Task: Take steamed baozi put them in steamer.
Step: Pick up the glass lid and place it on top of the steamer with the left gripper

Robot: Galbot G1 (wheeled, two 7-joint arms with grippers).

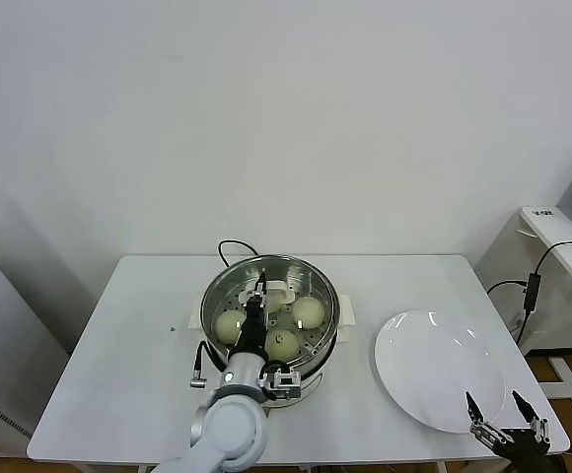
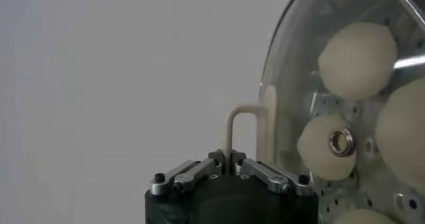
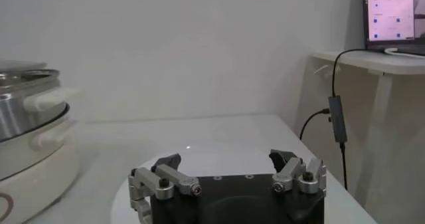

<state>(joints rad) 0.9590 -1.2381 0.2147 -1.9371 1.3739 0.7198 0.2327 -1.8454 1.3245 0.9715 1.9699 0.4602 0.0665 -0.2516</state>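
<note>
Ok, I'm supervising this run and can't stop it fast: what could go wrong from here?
The left gripper pinches only the thin handle of the lid, so the glass could twist or slip onto the baozi. Set down off-centre, it might catch the rim of the steamer. The open right gripper hovers by the plate and could nudge it.

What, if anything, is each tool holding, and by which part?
The left tool holds the glass lid by its white handle over the steamer; the right tool holds nothing.
</note>
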